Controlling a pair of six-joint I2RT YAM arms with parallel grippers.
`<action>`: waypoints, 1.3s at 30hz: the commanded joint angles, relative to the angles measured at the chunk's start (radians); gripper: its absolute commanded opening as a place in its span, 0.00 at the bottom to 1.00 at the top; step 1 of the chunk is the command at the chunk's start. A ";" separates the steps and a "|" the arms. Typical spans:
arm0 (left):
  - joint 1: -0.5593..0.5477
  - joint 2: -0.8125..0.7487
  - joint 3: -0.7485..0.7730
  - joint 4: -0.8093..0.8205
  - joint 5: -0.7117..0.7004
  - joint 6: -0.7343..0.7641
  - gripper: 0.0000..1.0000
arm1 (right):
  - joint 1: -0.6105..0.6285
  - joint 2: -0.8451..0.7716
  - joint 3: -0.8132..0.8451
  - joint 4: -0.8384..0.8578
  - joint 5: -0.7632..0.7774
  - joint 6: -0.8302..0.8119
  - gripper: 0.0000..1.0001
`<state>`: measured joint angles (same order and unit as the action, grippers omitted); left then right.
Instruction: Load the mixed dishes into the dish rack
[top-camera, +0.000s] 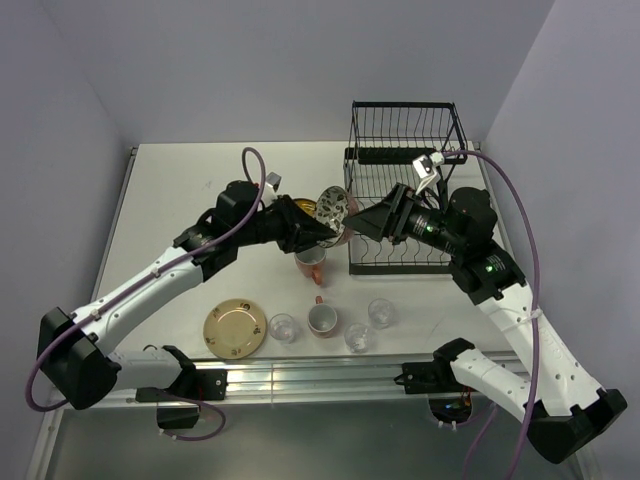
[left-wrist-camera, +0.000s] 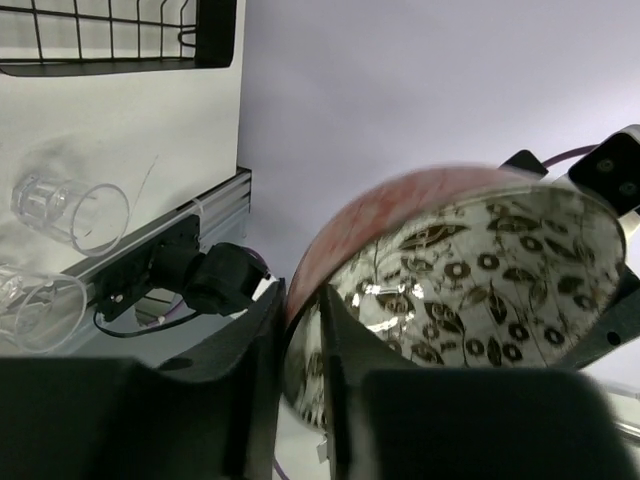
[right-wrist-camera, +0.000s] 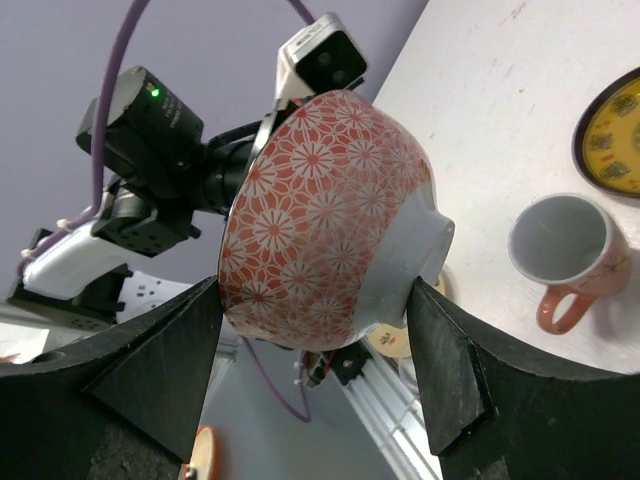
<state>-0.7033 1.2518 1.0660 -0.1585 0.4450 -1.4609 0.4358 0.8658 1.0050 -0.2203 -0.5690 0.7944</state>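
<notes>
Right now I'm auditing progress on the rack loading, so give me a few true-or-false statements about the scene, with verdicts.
1. The left end effector pinches the rim of the bowl. True.
2. The yellow plate sits in the dish rack. False: it lies on the table, near the front edge.
3. Three clear glasses stand on the table. True.
4. The bowl rests on the table. False: it is held in the air, flanked by the right end effector.

No text, label, brand or number that can be read, only flower and leaf patterns seen on the bowl (right-wrist-camera: 330, 220), small marks on the yellow plate (top-camera: 236, 328) too blurred to be read
</notes>
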 joint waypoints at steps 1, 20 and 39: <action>-0.033 0.020 0.037 0.105 0.029 0.002 0.27 | 0.023 -0.011 0.003 0.108 -0.069 0.031 0.00; -0.030 -0.005 0.002 0.099 0.030 -0.004 0.66 | 0.023 -0.014 0.007 0.033 -0.051 0.017 0.00; -0.024 0.008 0.101 -0.075 -0.014 0.180 0.00 | 0.023 0.032 0.043 -0.013 -0.190 0.080 0.50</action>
<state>-0.7090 1.2602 1.1156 -0.2638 0.4553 -1.2896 0.4332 0.8913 1.0134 -0.3149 -0.6495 0.8696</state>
